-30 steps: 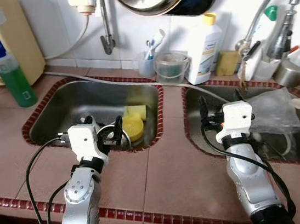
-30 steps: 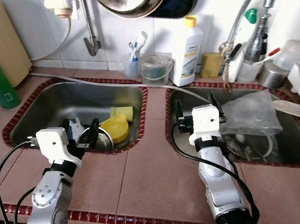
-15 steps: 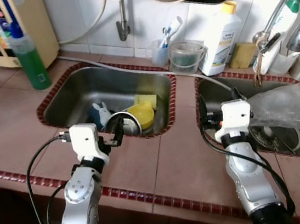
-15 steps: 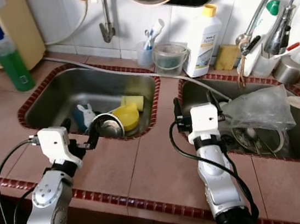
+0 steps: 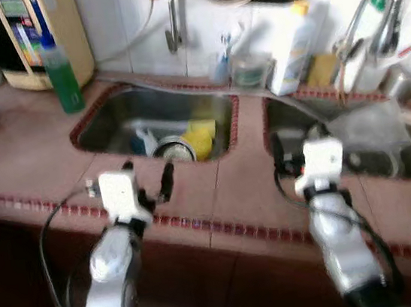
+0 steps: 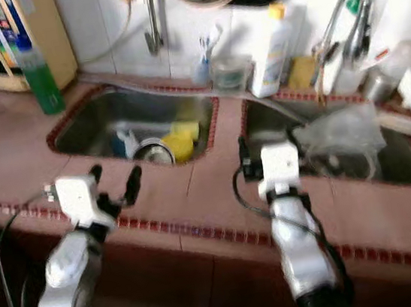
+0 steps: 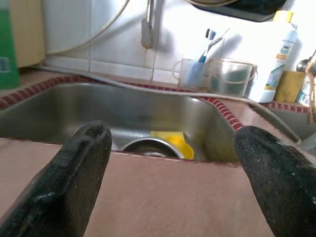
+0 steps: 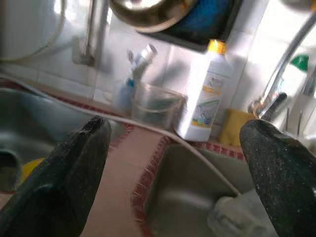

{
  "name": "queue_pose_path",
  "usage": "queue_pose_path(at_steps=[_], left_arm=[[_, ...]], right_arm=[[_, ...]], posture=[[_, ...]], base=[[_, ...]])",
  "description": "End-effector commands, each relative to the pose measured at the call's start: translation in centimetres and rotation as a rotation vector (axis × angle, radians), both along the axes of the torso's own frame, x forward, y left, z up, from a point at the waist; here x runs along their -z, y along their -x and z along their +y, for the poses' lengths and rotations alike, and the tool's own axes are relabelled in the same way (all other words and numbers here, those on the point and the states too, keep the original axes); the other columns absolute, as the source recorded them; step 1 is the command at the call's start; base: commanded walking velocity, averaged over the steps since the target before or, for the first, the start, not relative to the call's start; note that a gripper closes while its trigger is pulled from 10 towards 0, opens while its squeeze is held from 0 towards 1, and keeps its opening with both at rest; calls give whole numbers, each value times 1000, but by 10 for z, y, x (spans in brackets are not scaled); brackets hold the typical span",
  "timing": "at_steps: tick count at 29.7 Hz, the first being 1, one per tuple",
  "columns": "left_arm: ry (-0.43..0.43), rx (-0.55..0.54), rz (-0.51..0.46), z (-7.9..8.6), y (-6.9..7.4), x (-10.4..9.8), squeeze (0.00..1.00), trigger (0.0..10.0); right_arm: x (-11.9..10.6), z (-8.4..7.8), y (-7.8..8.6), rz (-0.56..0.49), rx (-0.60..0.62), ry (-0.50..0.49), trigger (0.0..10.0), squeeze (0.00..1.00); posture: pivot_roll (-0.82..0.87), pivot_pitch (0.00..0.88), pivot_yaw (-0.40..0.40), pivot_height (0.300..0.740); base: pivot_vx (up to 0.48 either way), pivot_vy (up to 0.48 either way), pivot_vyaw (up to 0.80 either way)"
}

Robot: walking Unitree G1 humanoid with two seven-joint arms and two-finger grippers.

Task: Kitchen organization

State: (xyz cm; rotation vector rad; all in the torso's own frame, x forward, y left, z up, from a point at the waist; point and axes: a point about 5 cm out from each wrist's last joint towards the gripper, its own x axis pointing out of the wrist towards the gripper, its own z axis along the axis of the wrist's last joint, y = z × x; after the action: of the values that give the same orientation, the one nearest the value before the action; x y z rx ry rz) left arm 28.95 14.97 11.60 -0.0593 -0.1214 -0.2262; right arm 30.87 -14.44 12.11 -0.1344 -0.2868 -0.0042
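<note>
While both arms hang over the front edge of the desk [image 5: 32, 157], the two sinks wait behind them, blurred in the head views.

Spread wide with nothing between its fingers, the left gripper [image 5: 149, 182] sits over the tiled desk just in front of the left sink [image 5: 110, 120], which holds a steel bowl [image 5: 173, 149], a yellow cup [image 5: 202, 137] touching it, and a small blue-and-white thing I cannot make out. Just as wide and just as empty, the right gripper [image 8: 177, 163] points toward the right sink [image 6: 389, 163], where a clear plastic bag [image 6: 336, 135] lies. Along the back edge stand a white bottle [image 8: 206, 94], a clear tub [image 7: 231, 76] and a cup of toothbrushes [image 7: 191, 71]; a green bottle [image 5: 63, 77] stands near the far left corner.
</note>
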Motion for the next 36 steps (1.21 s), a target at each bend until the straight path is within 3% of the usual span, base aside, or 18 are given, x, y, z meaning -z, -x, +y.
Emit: queue_pose_path(at_steps=[1,8,16,18,20,26,31,36], left_arm=[[3,7,-19,-3,-2,-6,0,10000],[-6,34,-26,-4,0,-6,0,10000],[-41,94,-29,0,10,-1,0,10000],[-54,113,-38,1,15,0,0,10000],[-93,163,-78,3,28,5,0,10000],[-75,290,-60,2,48,16,0,10000],[-110,336,-77,4,58,17,0,10000],[-163,395,-97,8,70,16,0,10000]], right_arm=[[-4,-7,-2,-14,19,8,10000,0],[-1,-3,-1,-1,-25,13,10000,0],[11,14,8,60,-258,63,10000,0],[14,16,11,80,-323,83,10000,0],[24,19,20,140,-465,117,10000,0],[37,16,32,247,-632,43,10000,0],[35,14,36,258,-711,50,10000,0],[35,14,42,269,-822,119,10000,0]], posture=[[25,0,-63,740],[23,0,-59,740],[22,0,-61,740],[25,0,-62,740],[26,1,-63,740],[33,16,-70,740],[37,19,-76,740],[41,21,-77,740]], base=[[0,0,0],[0,0,0],[0,0,0],[0,0,0],[0,0,0],[0,0,0],[0,0,0],[0,0,0]])
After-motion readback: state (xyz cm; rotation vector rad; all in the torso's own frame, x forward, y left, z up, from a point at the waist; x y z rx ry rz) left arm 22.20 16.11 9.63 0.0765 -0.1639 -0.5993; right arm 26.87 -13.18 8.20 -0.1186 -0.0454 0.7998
